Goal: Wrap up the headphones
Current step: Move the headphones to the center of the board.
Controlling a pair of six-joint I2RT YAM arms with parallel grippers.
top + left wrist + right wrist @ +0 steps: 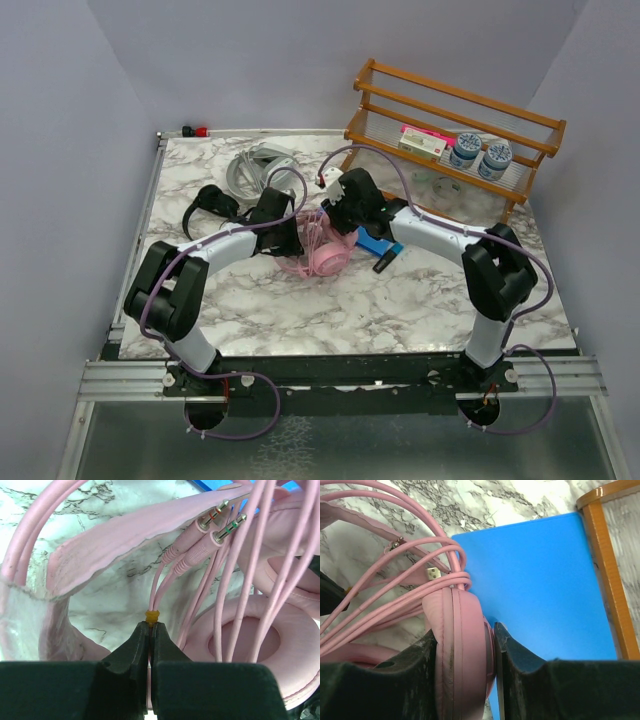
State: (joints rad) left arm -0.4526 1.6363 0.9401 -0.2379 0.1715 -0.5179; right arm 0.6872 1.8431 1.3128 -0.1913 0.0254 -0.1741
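- beside the flat blue pad (535, 580), on the marble tabletop (400, 300), lie the pink over-ear headphones (325, 257).
- left jaws pressed together, pinching their thin pink cable (155, 597) below its yellow joint (152, 615).
- right jaws clamp one pink ear cup (462, 650).

Left arm (215, 250) rising from the worktop's near edge, elbow out left, forearm reaching toward the middle, left gripper (150, 630) pinched tight on pink cable (192, 555), right arm (440, 235) mirrored, right gripper (465, 632) jaws pressing either side of pink earcup (465, 680)
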